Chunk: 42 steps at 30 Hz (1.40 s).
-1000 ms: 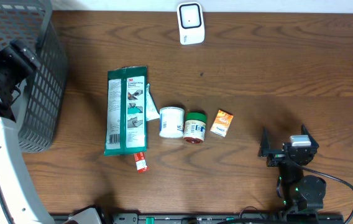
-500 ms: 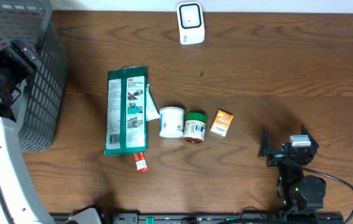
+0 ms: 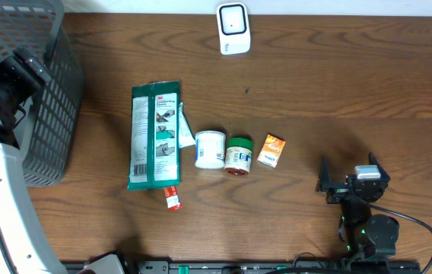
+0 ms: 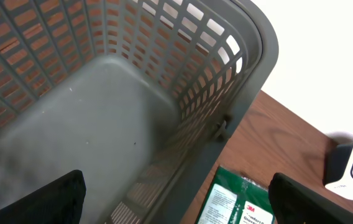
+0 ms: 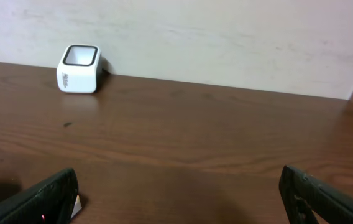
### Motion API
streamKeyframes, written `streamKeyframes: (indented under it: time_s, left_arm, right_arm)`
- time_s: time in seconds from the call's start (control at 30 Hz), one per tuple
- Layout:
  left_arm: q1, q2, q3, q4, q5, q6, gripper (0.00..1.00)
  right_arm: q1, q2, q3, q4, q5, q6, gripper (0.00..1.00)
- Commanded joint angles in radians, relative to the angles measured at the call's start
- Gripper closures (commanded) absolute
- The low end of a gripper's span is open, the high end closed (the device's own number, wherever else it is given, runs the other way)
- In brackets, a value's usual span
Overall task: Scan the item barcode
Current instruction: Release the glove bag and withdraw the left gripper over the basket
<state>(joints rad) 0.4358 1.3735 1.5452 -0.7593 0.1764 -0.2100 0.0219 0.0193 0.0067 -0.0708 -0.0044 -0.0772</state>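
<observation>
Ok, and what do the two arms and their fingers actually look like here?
The left arm has a broad white link ending in black wrist hardware. The right arm is black, with a silver-grey block on its wrist, small green lights and a black cable looping from it. In both wrist views the fingers are matte black and blunt.

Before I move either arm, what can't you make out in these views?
Too small, overhead: barcodes on the green 3M packet, white jar, green-lidded jar and orange box.
Partly under the packet, overhead: red-tipped item.
Cut off by the left and top edges, overhead: grey basket.
Face too small, overhead and right wrist: white scanner.
</observation>
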Motion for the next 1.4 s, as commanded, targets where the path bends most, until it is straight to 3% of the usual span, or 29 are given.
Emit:
streamKeyframes:
  time_s: [0.0,1.1,1.23,1.37]
  left_arm:
    - [0.002,-0.002,0.009,-0.003,-0.005,-0.006,0.08]
    - [0.002,-0.002,0.009,-0.003,-0.005,-0.006,0.07]
    - [0.002,-0.002,0.009,-0.003,-0.005,-0.006,0.07]
    - [0.002,-0.002,0.009,-0.002,-0.005,-0.006,0.07]
  right_arm:
    - [-0.014,-0.001,-0.001,-0.004,0.002,-0.006,0.01]
    - [-0.014,-0.001,-0.001,-0.004,0.002,-0.006,0.01]
    - [-0.015,-0.001,-0.001,0.007,0.105,-0.145,0.01]
    - [-0.014,-0.001,-0.001,0.006,0.103,-0.145,0.01]
